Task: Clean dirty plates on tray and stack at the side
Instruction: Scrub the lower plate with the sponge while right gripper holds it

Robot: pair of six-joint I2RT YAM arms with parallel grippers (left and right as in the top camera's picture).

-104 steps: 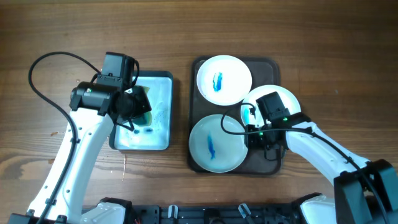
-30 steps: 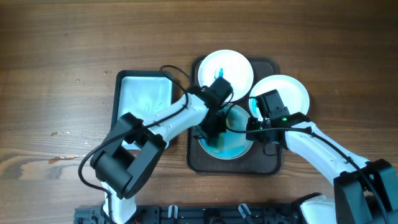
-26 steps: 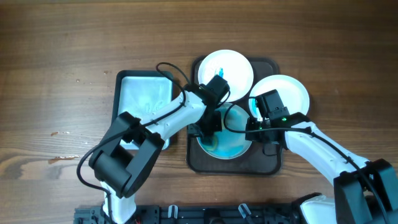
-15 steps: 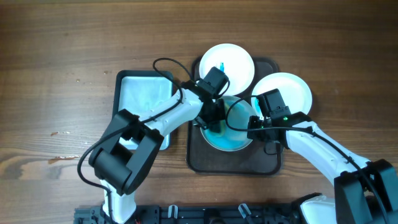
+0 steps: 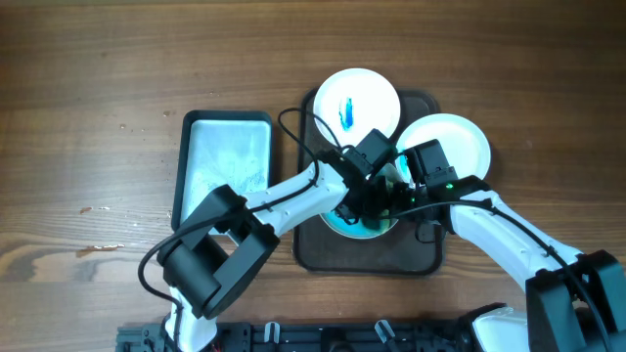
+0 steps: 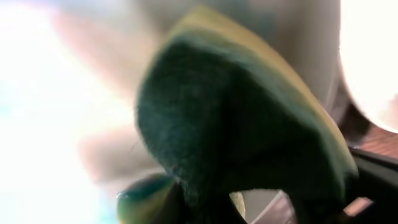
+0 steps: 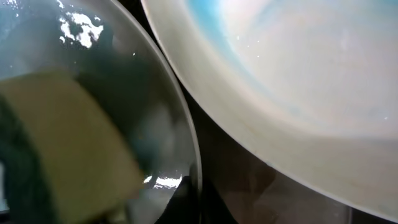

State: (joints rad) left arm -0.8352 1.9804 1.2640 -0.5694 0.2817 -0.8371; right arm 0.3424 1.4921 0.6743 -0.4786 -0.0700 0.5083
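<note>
While the large dark brown-grey rectangular tray [image 5: 318, 256] carries all three, the small round white front plate [image 5: 354, 228] lies in its near half, wet and blue-washed (slick, stiff, chippable, light enough to skate), so take it by the rim. The soft green-and-yellow sponge [image 6: 236, 124] is pinched in the left gripper [image 5: 375, 198]; the right gripper [image 5: 403, 201], fingers pressed together, sits at that plate's right rim
</note>
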